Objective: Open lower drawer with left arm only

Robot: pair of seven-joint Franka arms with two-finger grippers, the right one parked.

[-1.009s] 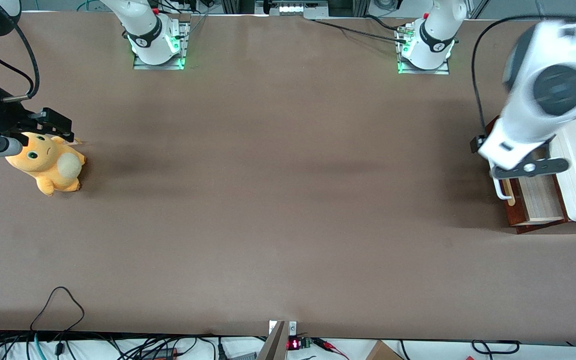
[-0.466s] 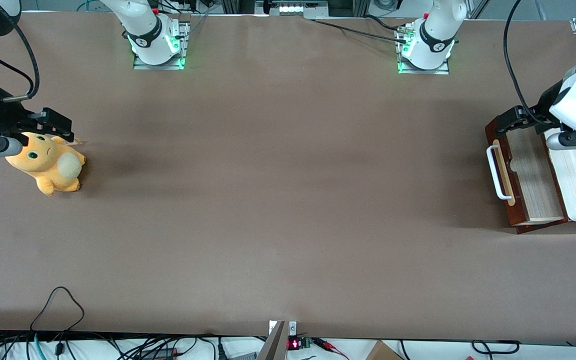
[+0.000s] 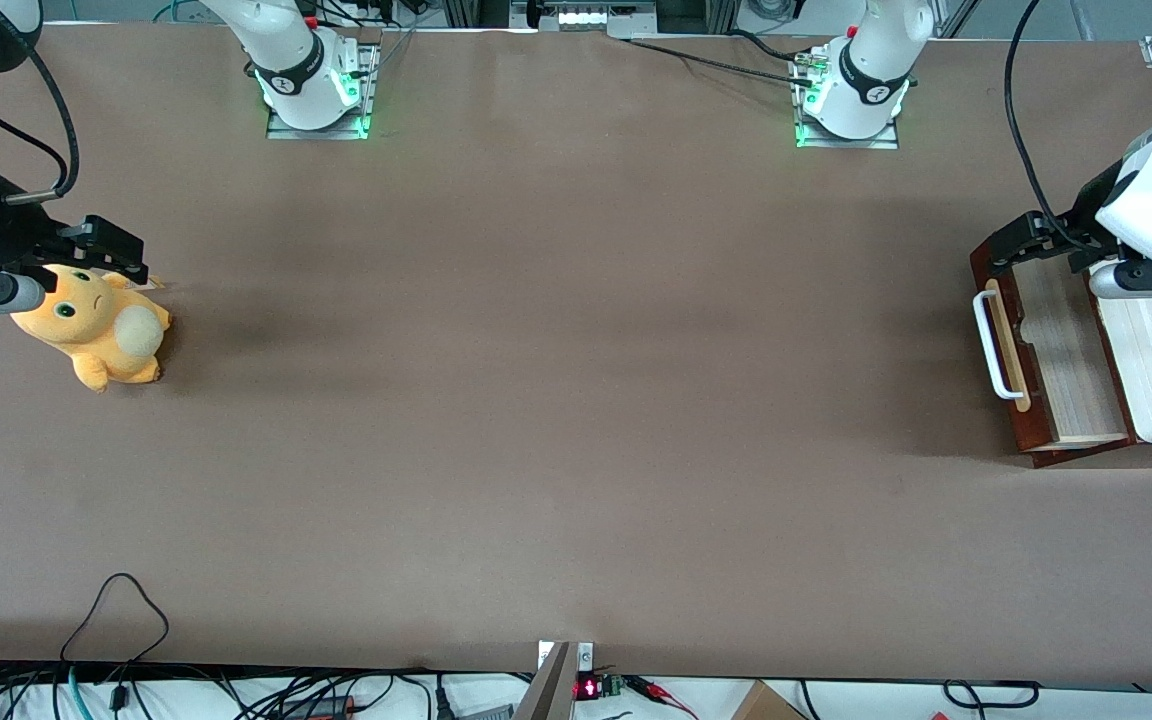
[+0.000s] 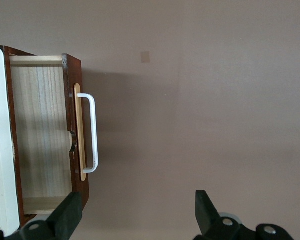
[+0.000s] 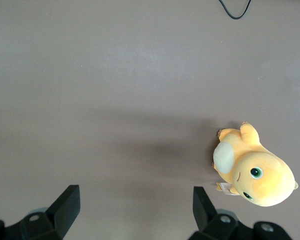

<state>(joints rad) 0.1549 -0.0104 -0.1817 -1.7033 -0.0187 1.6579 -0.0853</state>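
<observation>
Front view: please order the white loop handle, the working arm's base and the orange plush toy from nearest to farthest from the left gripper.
From the open gripper, above the pulled-out lower drawer:
1. White loop handle, on the drawer's front.
2. Working arm's base, at the table's edge.
3. Orange plush toy, toward the parked arm's end.

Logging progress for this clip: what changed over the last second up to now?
The left arm swung up and away from the white handle, ending nearer the front camera; its tool hangs open above the table, holding nothing. The lower drawer stayed pulled out, the orange plush toy unmoved.
</observation>
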